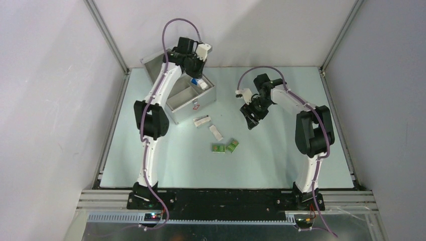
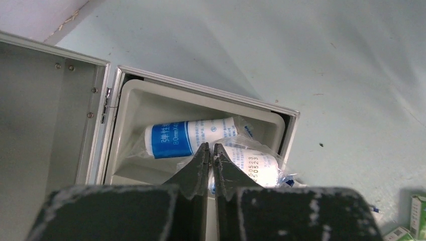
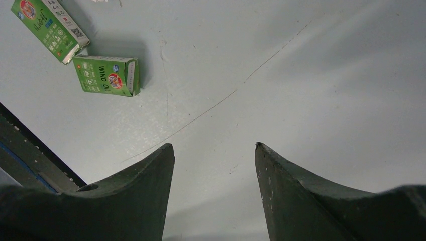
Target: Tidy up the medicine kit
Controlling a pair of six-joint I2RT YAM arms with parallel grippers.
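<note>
The medicine kit [image 1: 182, 109] is a silver case standing open at the back left, lid [image 1: 150, 63] raised. In the left wrist view its grey inner tray [image 2: 150, 103] holds a blue-and-white wrapped roll [image 2: 186, 138], and a second wrapped roll [image 2: 258, 168] lies against the right rim. My left gripper [image 2: 211, 146] hovers over these rolls with its jaws shut; whether they pinch the clear wrapper I cannot tell. It hangs above the case's right end [image 1: 197, 75]. My right gripper [image 1: 249, 120] hangs open over bare table [image 3: 215, 146], nothing between its fingers.
Two white packets [image 1: 202, 120] [image 1: 216, 132] lie in front of the case. Two green boxes [image 1: 218, 148] [image 1: 232, 145] lie nearer the middle, and in the right wrist view they sit at the upper left [image 3: 105, 75] [image 3: 49, 27]. Frame posts and walls bound the table.
</note>
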